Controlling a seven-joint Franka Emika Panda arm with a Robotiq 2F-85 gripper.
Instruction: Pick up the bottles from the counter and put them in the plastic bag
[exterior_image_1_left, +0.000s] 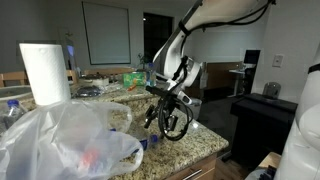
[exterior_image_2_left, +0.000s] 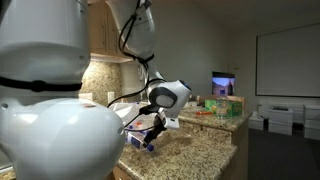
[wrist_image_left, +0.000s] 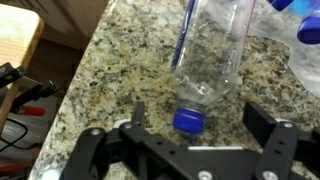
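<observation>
On counter (wrist_image_left: 100, 90), bottle (wrist_image_left: 212, 60) before gripper (wrist_image_left: 202, 118), plastic bag (exterior_image_1_left: 60, 140) beside

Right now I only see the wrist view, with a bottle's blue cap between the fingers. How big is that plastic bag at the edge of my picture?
Observer: Really big! In an exterior view the plastic bag sprawls across the counter and looks far larger than the gripper.
Operator: Is anything inside it?
Observer: I see something reddish through its side, but I can't tell what it is.
Operator: Is there anything tall I could bump?
Observer: A white paper towel roll stands upright behind the bag, well away from the gripper.
</observation>
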